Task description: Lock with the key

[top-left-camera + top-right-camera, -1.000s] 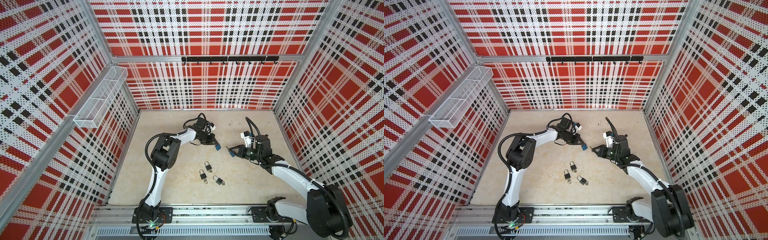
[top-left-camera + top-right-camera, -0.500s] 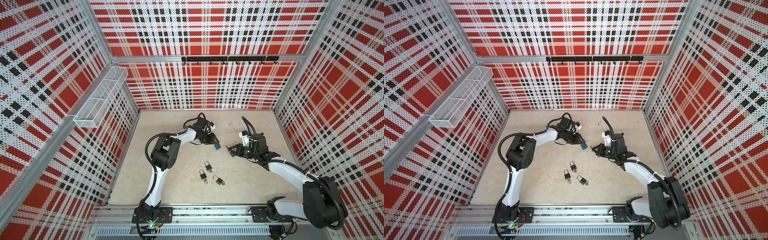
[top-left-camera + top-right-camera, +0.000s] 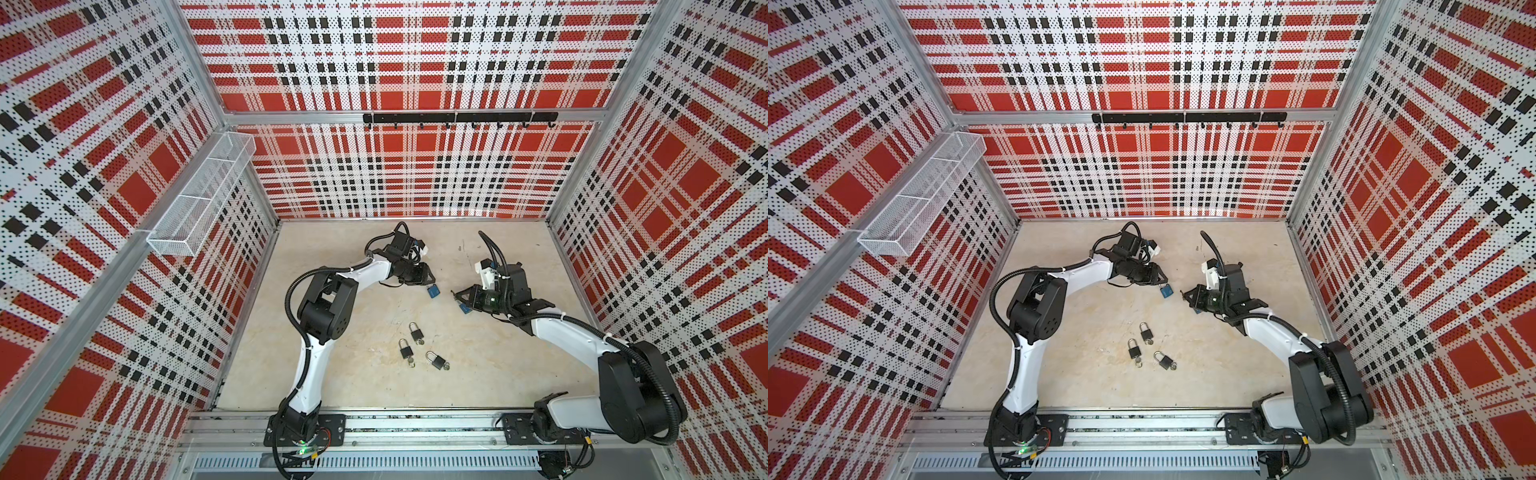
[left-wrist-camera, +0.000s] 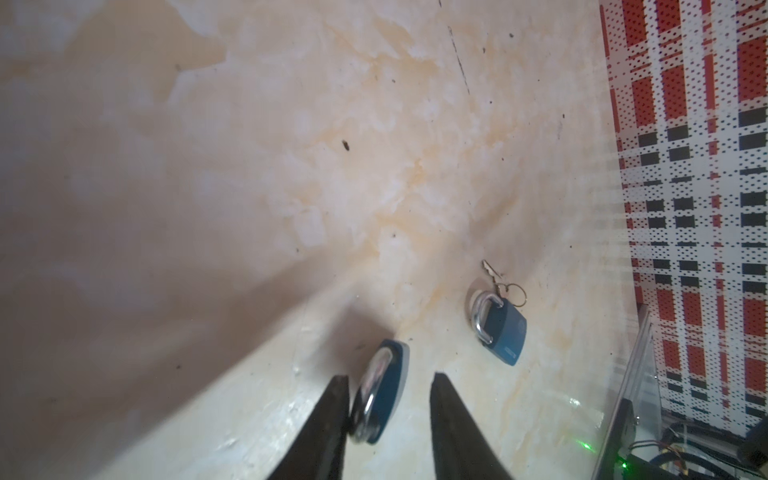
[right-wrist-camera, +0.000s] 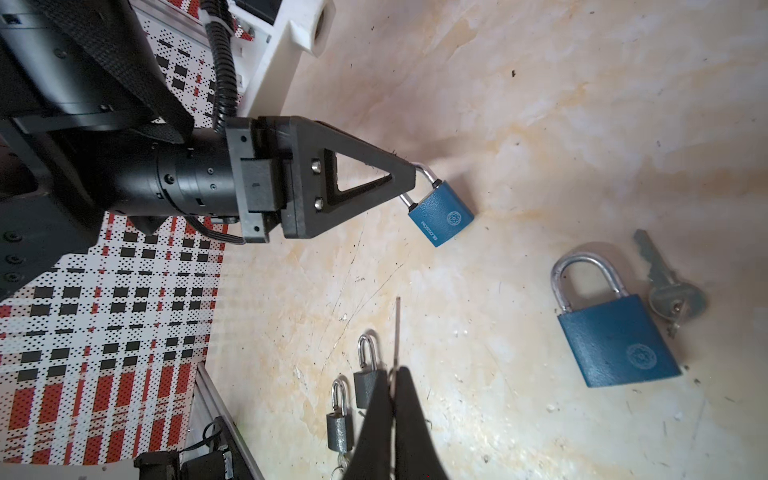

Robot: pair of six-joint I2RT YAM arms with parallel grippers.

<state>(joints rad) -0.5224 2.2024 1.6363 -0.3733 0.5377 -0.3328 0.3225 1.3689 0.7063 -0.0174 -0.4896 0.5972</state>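
Your left gripper [image 4: 388,378] has its jaws partly open around the blue padlock [image 4: 392,386]. The steel shackle leans against one finger [image 4: 332,415], and the other finger stands clear of the lock body, so nothing is clamped. From the right wrist view the shackle sits right at the tip of that gripper and the lock [image 5: 441,218] hangs down toward the table [image 3: 374,395]. You cannot tell whether its body touches the surface. In both top views this lock [image 3: 433,291] [image 3: 1167,291] is near the middle of the table, a little to the far side, between the two grippers.

Your right gripper [image 5: 395,372] is closed tight on the key [image 5: 397,332], seen edge-on as a thin blade sticking out past the fingertips. It points toward the left gripper, apart from the lock.

A second blue padlock [image 5: 615,340] lies flat on the table just beside the right gripper, with a ringed key [image 5: 665,286] touching it. Three dark padlocks [image 3: 405,351] lie together nearer to you, well apart from both grippers.
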